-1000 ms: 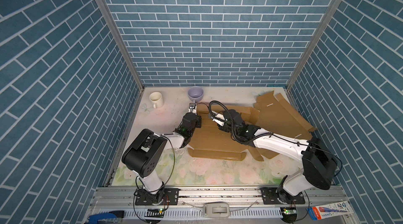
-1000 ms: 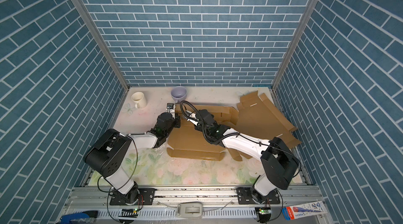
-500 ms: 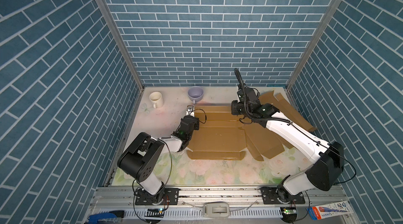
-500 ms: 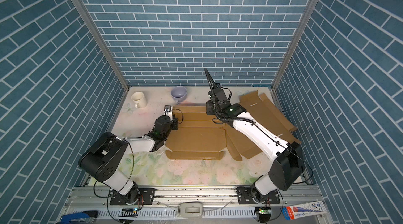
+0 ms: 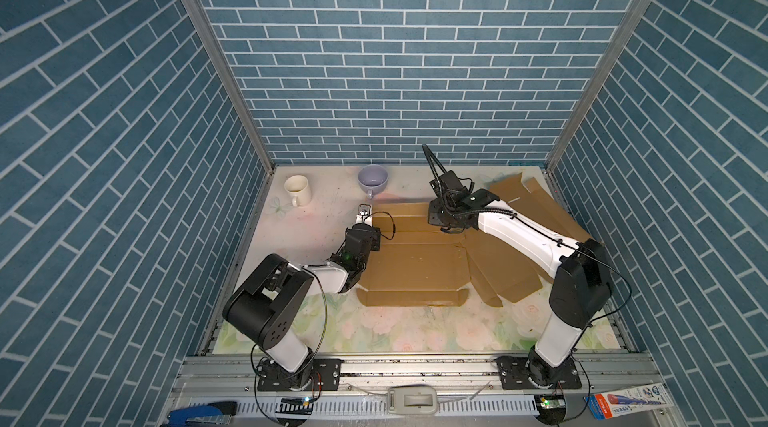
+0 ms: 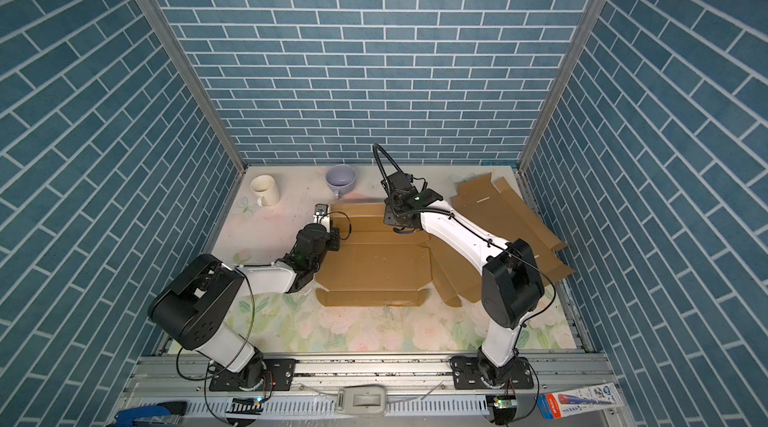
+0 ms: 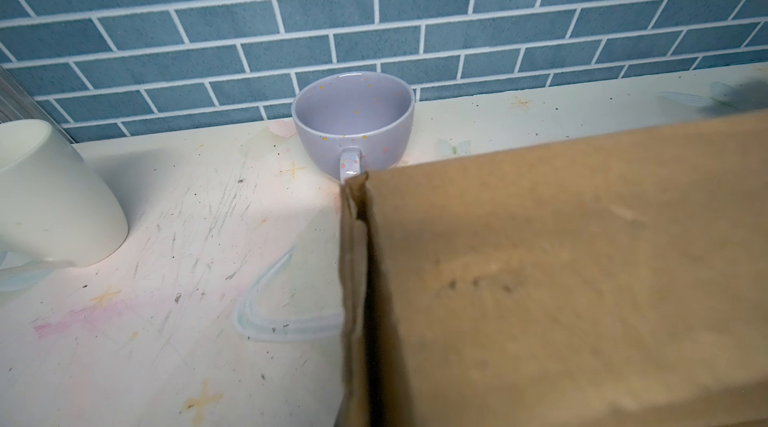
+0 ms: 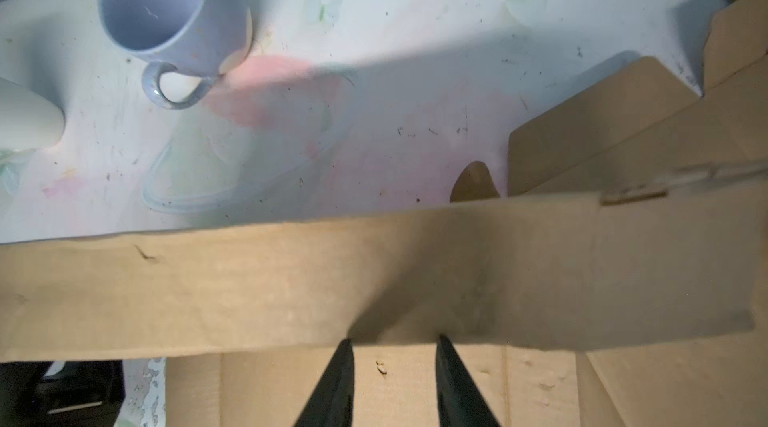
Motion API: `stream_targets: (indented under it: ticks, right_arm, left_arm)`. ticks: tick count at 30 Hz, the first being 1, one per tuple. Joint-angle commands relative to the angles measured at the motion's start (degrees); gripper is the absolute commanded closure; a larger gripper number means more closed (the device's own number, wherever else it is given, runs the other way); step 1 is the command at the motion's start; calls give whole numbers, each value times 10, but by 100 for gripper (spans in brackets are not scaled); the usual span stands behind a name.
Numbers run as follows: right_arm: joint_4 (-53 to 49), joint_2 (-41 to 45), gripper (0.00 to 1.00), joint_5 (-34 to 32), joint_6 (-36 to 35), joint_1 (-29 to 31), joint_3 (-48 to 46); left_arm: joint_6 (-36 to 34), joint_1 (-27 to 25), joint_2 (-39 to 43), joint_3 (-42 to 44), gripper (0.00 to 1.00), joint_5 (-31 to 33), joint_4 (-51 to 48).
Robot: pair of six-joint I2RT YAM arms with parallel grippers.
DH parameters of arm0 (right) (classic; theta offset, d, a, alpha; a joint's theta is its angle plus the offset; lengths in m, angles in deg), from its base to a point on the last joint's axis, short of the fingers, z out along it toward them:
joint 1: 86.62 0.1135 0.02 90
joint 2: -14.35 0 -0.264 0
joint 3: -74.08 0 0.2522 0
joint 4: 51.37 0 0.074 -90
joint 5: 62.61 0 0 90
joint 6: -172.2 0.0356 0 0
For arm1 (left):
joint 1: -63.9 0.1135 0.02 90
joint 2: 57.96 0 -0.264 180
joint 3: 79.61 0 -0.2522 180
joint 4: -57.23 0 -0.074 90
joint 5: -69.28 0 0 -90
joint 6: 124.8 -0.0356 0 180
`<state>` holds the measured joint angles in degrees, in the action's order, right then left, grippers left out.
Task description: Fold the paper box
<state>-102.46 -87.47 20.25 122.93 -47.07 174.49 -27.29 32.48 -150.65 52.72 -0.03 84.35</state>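
The paper box (image 5: pixel 415 267) lies as a flat brown cardboard sheet in the middle of the table in both top views (image 6: pixel 374 267). Its far flap (image 8: pixel 374 279) stands raised. My left gripper (image 5: pixel 364 211) sits at the box's far left corner. It is shut on the upturned left edge (image 7: pixel 353 279), and its fingers are hidden in the left wrist view. My right gripper (image 8: pixel 394 344) is above the free edge of the far flap, toward its right end (image 5: pixel 437 221). Its fingers are open with only bare cardboard between them.
A white mug (image 5: pixel 297 190) and a lavender cup (image 5: pixel 373 180) stand near the back wall, the cup close to the box's far left corner. More cardboard sheets (image 5: pixel 536 204) lie at the back right, partly under my right arm. Brick walls close in three sides.
My right arm has turned its gripper, mostly in place, and its jaws have narrowed. The left gripper has barely moved.
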Motion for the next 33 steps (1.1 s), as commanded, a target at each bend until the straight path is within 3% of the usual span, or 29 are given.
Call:
stream_targets:
  ticks: [1,8,10,14,17,33]
  right_arm:
    - [-23,6,66,44,19,-14,29]
    - [-62,89,59,87,-38,-75,45]
    - [-81,103,52,90,-58,-101,43]
    - [-118,93,38,115,-85,-143,63]
    - [-128,69,33,137,-92,-148,91]
    - [-69,3,34,220,-34,-147,69]
  left_arm:
    - [-16,-5,-13,14,100,6,-4]
    - [-28,-5,-12,8,100,6,-8]
    - [-33,-5,-12,6,100,4,-10]
    - [-36,-5,-11,4,100,5,-9]
    - [-35,-5,-11,3,100,2,-12]
    - [-29,-5,-15,3,100,1,-17]
